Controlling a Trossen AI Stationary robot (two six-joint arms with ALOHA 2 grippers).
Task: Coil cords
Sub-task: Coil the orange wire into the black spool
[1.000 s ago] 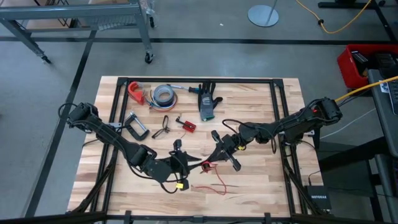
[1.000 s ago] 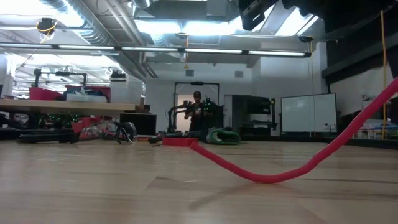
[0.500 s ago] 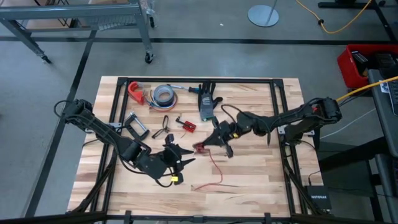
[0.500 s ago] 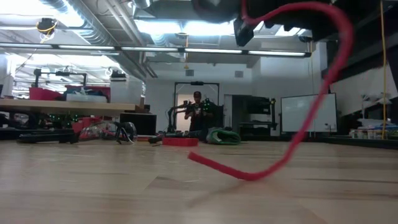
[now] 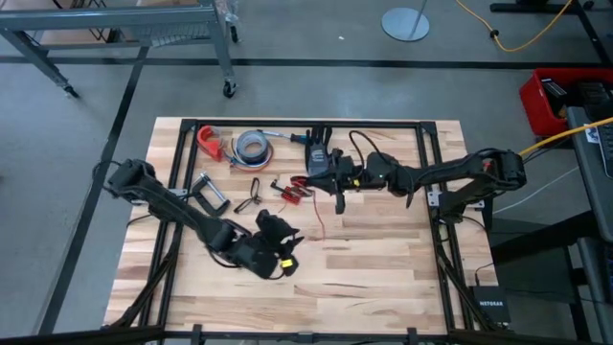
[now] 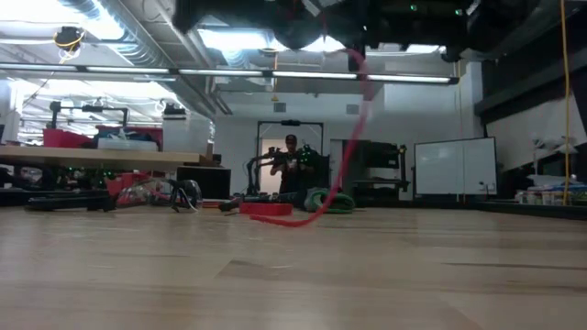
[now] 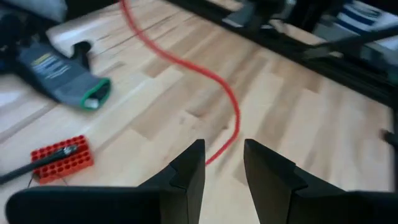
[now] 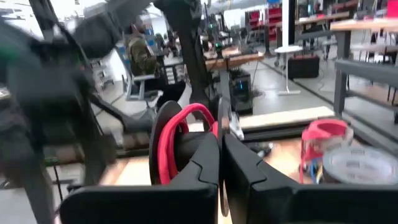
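Right end effector (image 5: 337, 192), first: fingers pressed together on the red lead (image 5: 319, 222), raised over the far middle of the surface (image 5: 383, 278), just beside the glove (image 5: 321, 158). Seen from the right wrist, a red loop (image 8: 180, 134) bunched right behind the closed fingers. From table height, the lead (image 6: 353, 137) hanging from above and curving down to the wood. Free end trailing on the boards towards the left end effector (image 7: 224, 168), fingers apart, nothing between them, well above the near middle.

To do the step well, probably:
- Pinch the loose tail with the left, close to its end.
- Bring it round to the held loop in even turns, all the same width.
- Avoid pulling hard: thin wire, likely to spring and kink.
- Steer clear of the red connector piece (image 5: 290, 194) and the glove, so nothing drags along.

Surface: pale wooden planks in a black frame. Along the far edge, a grey tape roll (image 5: 252, 145) and a red clamp (image 5: 208, 141); nearer the left arm, a metal C-clamp (image 5: 209, 192).

Room: grey concrete floor, a metal cart leg on a castor (image 5: 228, 88), a round stand base (image 5: 405, 22), a yellow cable (image 5: 517, 38), a red box (image 5: 551, 96). Far back across the workshop, a person (image 6: 290, 165) among benches under strip lights.
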